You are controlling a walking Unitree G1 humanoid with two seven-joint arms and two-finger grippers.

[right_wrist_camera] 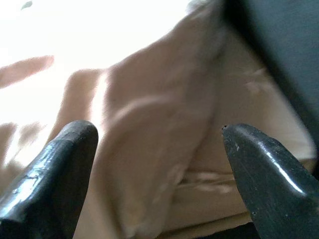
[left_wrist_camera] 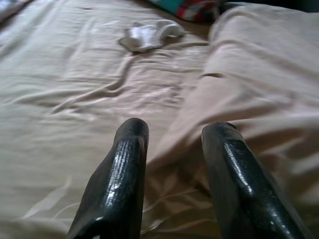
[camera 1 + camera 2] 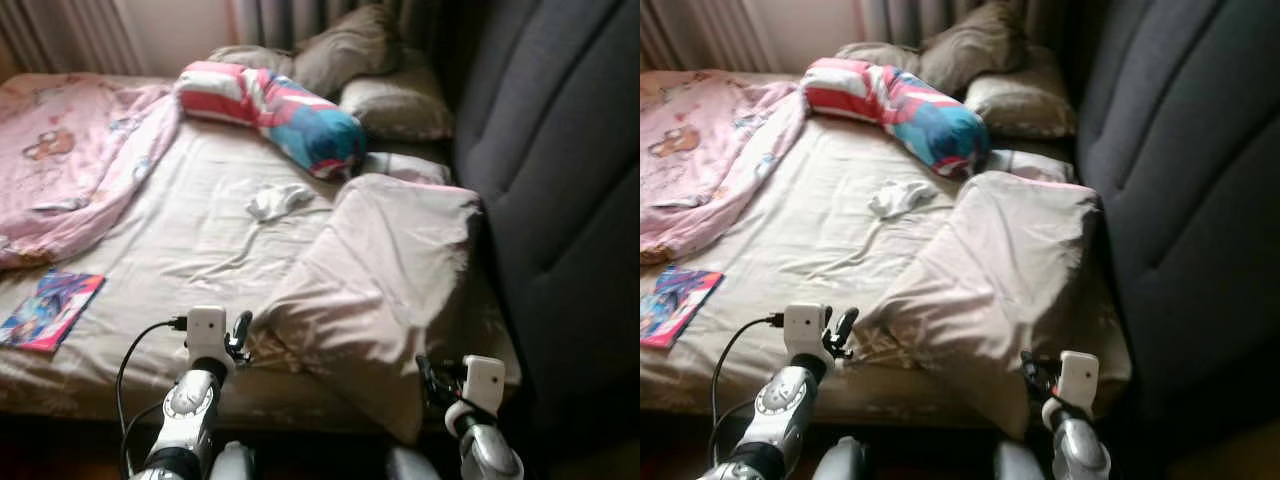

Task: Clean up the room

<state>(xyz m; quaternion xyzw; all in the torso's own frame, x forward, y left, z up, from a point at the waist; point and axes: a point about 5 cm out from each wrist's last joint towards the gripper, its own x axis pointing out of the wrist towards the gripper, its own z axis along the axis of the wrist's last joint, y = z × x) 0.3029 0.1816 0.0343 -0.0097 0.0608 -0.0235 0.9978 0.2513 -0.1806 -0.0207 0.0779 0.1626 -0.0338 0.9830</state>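
**Two tools are waiting at the side of the bed**

The robot is standing at the near edge of the bed [image 3: 200, 240]. Both arms are reaching out low over the sheet.

The left tool [image 3: 240, 335] is hanging just beside the near left corner of the big beige pillow [image 3: 385, 275]. Its two black fingers [image 2: 117, 179] are standing a little apart, with nothing between them. The right tool [image 3: 428, 382] is sitting at the pillow's near right corner, next to the dark headboard [image 3: 560, 190]. Its fingers [image 1: 55, 174] are spread wide and are holding nothing too.

The pillow is lying out of place, slanted across the bed. Its long side is running away from the robot, from the near edge up toward the other pillows [image 3: 385, 95] at the head. So it is lying right between the two tools, one at each near corner. I think both arms are about equally near it.

A small white sock [image 3: 278, 200] is lying farther up the sheet, ahead of the left tool. A colourful book [image 3: 48, 308] is lying off to the left, near the pink blanket [image 3: 70, 160].
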